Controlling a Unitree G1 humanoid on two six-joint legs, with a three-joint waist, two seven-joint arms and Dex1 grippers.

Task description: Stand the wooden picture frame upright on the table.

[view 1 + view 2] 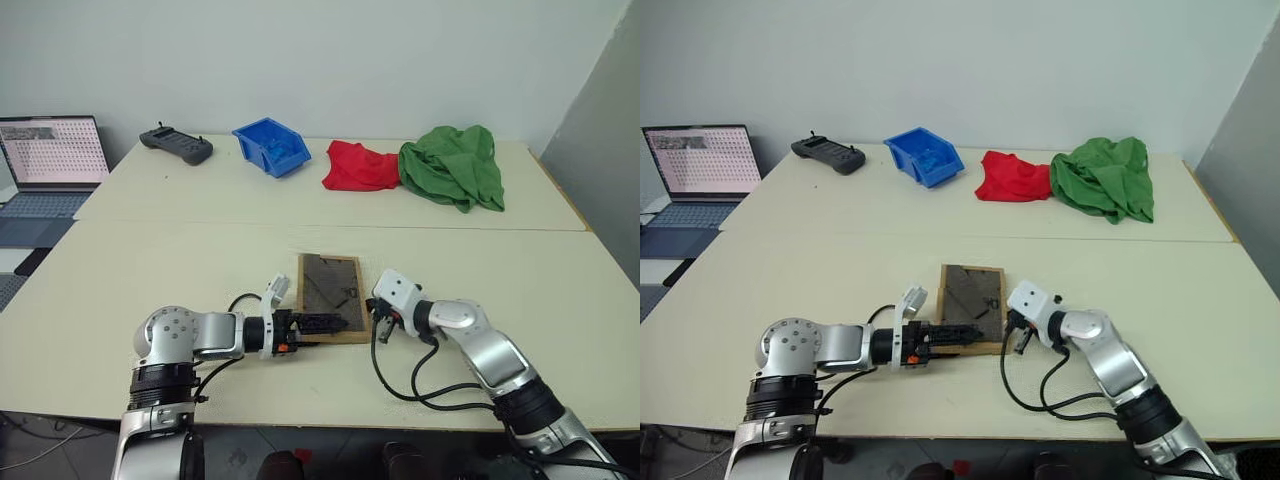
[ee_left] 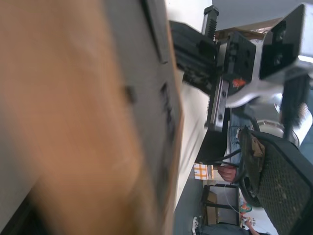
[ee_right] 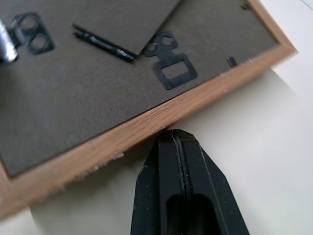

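We found the small light-wood picture frame (image 1: 329, 297) lying back-up on the large pale cream table (image 1: 150, 270), its dark fold-out stand (image 3: 132, 22) flat. The left gripper (image 1: 322, 323), fingers spread wide, lay across the frame's near left corner. The right gripper (image 3: 177, 161), fingers pressed together and empty, met the frame's right edge.

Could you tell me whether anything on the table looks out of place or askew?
The wooden picture frame lies flat, back side up, instead of standing, between the left gripper and the shut right gripper. Red and green cloths sit crumpled at the table's far edge.
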